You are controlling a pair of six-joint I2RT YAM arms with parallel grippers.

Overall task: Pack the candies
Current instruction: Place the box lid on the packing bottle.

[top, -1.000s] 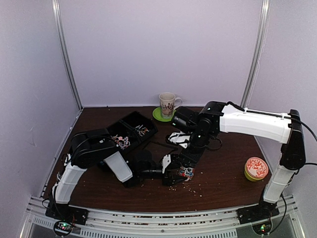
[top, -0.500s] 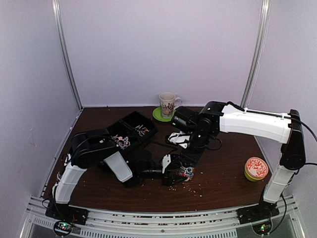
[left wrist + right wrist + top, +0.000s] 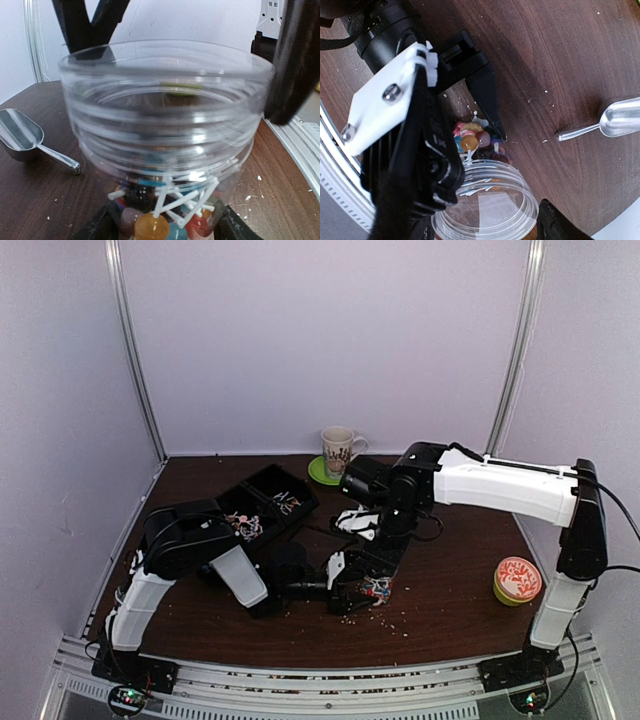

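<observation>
A clear plastic jar (image 3: 376,588) holds several candies (image 3: 165,212): round lollipops on white sticks, orange, red and blue. My left gripper (image 3: 362,588) is shut on the jar's base, one finger on each side (image 3: 167,227). In the right wrist view the jar's open mouth (image 3: 487,207) faces the camera, with the candies (image 3: 470,142) below it. My right gripper (image 3: 386,558) is closed on the jar's rim (image 3: 480,222), one finger on each side. More candies (image 3: 247,526) lie in a black tray.
The black compartment tray (image 3: 262,483) stands at the left rear. A mug on a green coaster (image 3: 338,451) is at the back. An orange-patterned tin (image 3: 517,580) sits at the right. A metal scoop (image 3: 22,136) lies beside the jar (image 3: 620,117). Pale crumbs (image 3: 392,620) lie near the front.
My right arm has shifted slightly left and back above the jar. The jar and the left arm have not moved.
</observation>
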